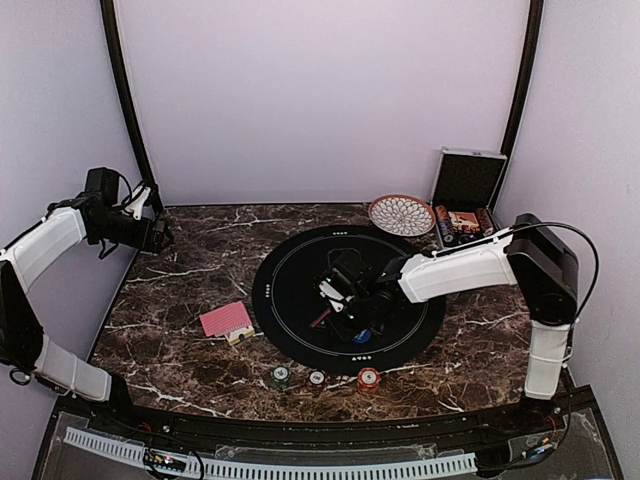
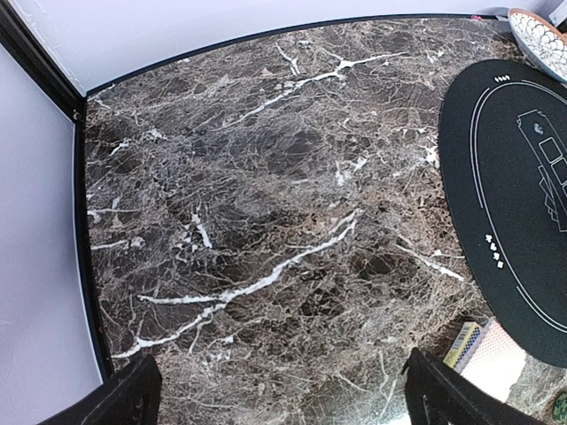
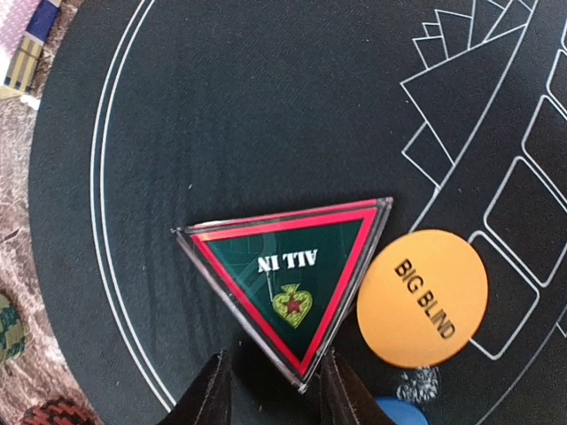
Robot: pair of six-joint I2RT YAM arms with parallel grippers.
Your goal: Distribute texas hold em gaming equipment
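Brown marble veined with white covers the desk point(image 1: 180, 290), and a round black mat point(image 1: 290, 290) printed with white lines lies at its middle. The right tool point(image 3: 273, 359) hangs low over the centre of the mat. Its two dark fingers point(image 3: 209, 394) straddle one corner of a green triangular ALL IN marker point(image 3: 288, 274) with a red border, which lies flat on the mat. One finger looks to touch the marker's edge, while a sliver of mat shows beside the other. The jaws are partly drawn in, and I cannot tell whether they pinch the marker. Close beside the marker but apart from it lies an orange BIG BLIND disc point(image 3: 423, 298). A blue disc point(image 3: 399, 413) peeks in just beyond it at the bottom edge of the right wrist view.

Off the mat to its left, pink-backed playing cards point(image 1: 225, 318) rest on the marble, with a small striped box point(image 1: 240, 335) just beside their near right corner. Along the near side, just off the mat, sit a green chip point(image 1: 281, 377), a dark chip with a white centre point(image 1: 316, 378) and a red chip point(image 1: 369, 379), in a row from left to right.

A patterned bowl point(image 1: 401, 214) and an open silver case point(image 1: 470, 178) stand at the far right. The left tool point(image 2: 283, 376) hovers above the far left of the desk, its jaws spread wide with only bare marble between them.
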